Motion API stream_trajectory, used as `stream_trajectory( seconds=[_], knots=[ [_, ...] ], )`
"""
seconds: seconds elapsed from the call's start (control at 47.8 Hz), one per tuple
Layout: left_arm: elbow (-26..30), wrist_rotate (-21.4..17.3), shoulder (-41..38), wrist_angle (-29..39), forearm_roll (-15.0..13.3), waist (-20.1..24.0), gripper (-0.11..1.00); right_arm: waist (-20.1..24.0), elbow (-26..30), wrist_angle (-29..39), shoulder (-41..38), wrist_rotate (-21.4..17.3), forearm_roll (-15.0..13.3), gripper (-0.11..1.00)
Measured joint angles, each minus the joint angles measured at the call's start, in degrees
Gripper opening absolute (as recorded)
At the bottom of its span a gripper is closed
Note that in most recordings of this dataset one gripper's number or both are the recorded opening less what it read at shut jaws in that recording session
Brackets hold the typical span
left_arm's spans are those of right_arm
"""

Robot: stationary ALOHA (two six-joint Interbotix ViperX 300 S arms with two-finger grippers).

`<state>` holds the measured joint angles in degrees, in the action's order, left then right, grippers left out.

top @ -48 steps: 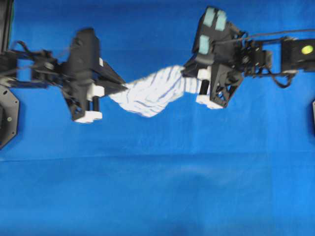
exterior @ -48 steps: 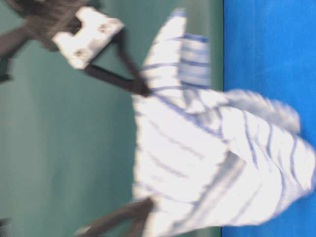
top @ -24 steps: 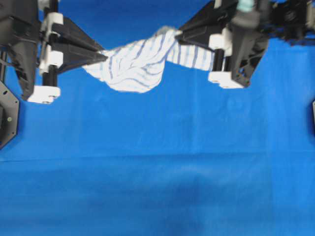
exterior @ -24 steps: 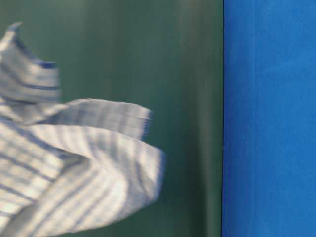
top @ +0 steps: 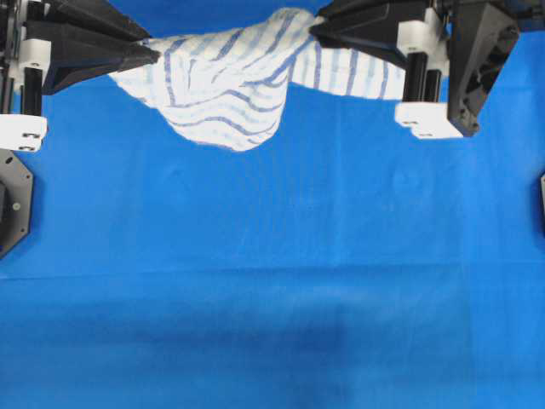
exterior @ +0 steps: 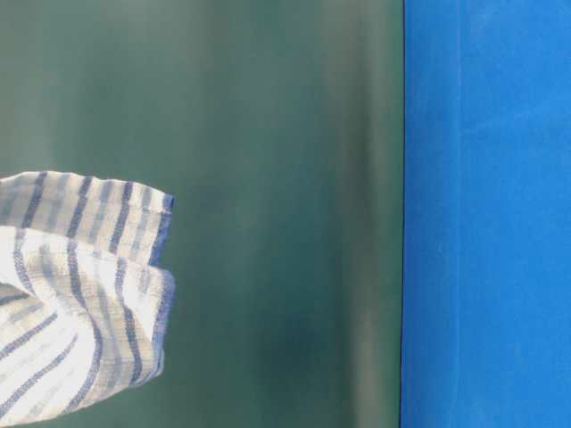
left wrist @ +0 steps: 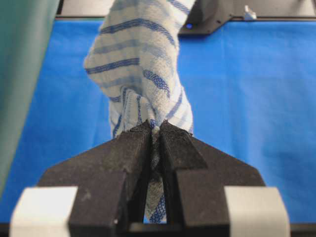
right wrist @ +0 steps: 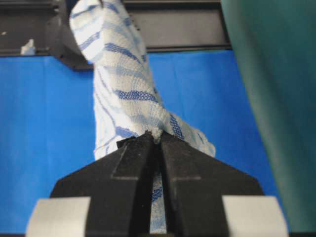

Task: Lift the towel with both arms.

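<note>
Left gripper [left wrist: 155, 129] and right gripper [right wrist: 154, 137] are each pinching an end of the striped towel [top: 223, 85], which is hanging slung between them, clear above the blue table cover [top: 281, 281]. Advice: keep both ends level and evenly tensioned; avoid tugging cloth loose.

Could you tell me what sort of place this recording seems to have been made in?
Probably a robot lab workbench, not a home: a plain blue table cover, a green backdrop, and a striped towel held between the left gripper and the right gripper.
</note>
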<state>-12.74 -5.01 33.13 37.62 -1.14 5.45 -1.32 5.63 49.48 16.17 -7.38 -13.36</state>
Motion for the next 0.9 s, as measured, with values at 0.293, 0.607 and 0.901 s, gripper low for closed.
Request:
stream_trajectory(
  seconds=[0.293,0.607,0.901],
  knots=[
    [0.09,0.00,-0.35,-0.53,0.00,0.00,0.03,0.18,0.00,2.02,0.09,0.53,0.00,0.04],
    [0.09,-0.35,0.53,-2.02,0.00,0.00,0.69,0.09,0.00,2.20,0.09,1.41,0.00,0.25],
    [-0.70,-0.44,2.64,-3.25,0.00,0.00,0.85,0.09,0.00,2.20,0.09,1.23,-2.29,0.62]
  ],
)
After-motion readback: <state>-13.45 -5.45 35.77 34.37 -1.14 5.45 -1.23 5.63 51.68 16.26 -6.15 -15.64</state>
